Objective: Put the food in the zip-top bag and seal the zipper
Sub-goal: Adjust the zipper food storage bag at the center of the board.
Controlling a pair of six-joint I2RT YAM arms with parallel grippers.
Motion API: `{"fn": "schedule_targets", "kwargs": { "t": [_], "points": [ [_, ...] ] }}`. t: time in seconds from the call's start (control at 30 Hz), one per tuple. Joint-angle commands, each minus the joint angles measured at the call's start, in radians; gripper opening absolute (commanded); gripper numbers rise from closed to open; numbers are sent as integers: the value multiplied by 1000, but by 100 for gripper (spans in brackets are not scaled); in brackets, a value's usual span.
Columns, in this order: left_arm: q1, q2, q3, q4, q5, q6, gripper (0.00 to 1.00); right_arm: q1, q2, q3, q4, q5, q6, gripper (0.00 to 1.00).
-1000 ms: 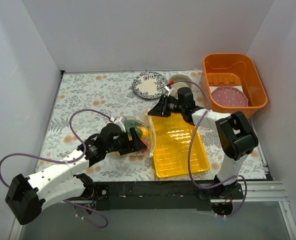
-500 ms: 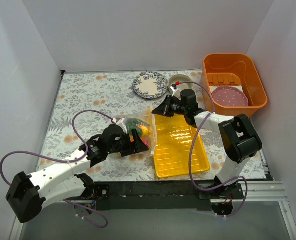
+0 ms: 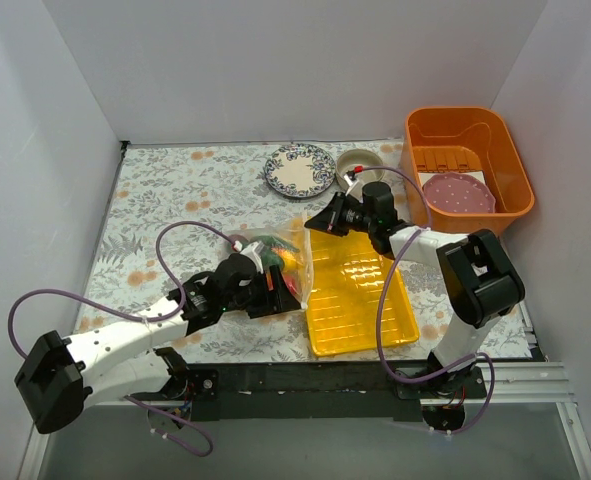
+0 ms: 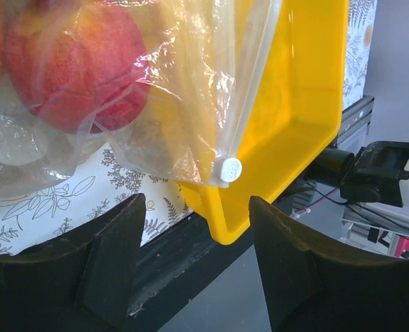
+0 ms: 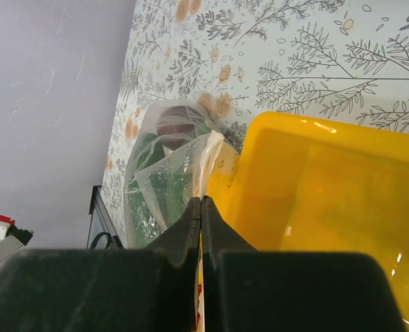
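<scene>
The zip-top bag [image 3: 271, 262] lies just left of the yellow tray [image 3: 360, 300], with the food [image 3: 285, 262] inside it. In the left wrist view a red fruit [image 4: 73, 66] presses against the plastic. The zipper [image 4: 249, 90] runs down to a white slider [image 4: 230, 168] over the tray's corner [image 4: 308, 104]. My left gripper [image 4: 197, 228] is open just below the slider, with nothing between its fingers [image 4: 111, 256]. My right gripper [image 5: 201, 202] is shut on the bag's pale zipper edge [image 5: 207, 155] at the far end, beside the tray [image 5: 329, 194].
A blue patterned plate [image 3: 299, 170] and a small bowl [image 3: 360, 162] sit at the back. An orange basin [image 3: 467, 165] holding a pink plate [image 3: 458, 193] stands at the back right. The table's dark front rail [image 4: 183, 256] lies nearer me than my left gripper.
My right gripper has shut on the bag's far edge. My left arm has slid right along the bag toward the tray, its jaws narrowing a little.
</scene>
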Motion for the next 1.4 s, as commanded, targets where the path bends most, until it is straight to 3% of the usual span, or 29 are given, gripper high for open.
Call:
{"fn": "schedule_targets", "kwargs": {
  "t": [0.0, 0.17, 0.27, 0.6, 0.97, 1.2, 1.37],
  "points": [
    [-22, 32, 18, 7, -66, -11, 59, -8, -53, -7, 59, 11, 5, 1],
    [-23, 55, 35, 5, -124, -53, 59, -10, -57, -8, 62, 0, 14, 1],
    [-23, 31, 15, 14, -175, -119, 65, -10, -62, -8, 62, -4, 16, 1],
    [-25, 9, -88, 227, -177, -316, 64, -10, -97, -30, 33, 2, 14, 1],
    [-25, -115, -211, 194, -175, -477, 63, -10, -145, -39, -9, 32, -9, 1],
    [-29, -27, -243, 361, -193, -506, 61, -10, -145, -54, -1, 28, -6, 1],
    [-49, 60, -249, 444, -192, -520, 54, -11, -148, -54, -10, 25, -12, 1]
  ]
}}
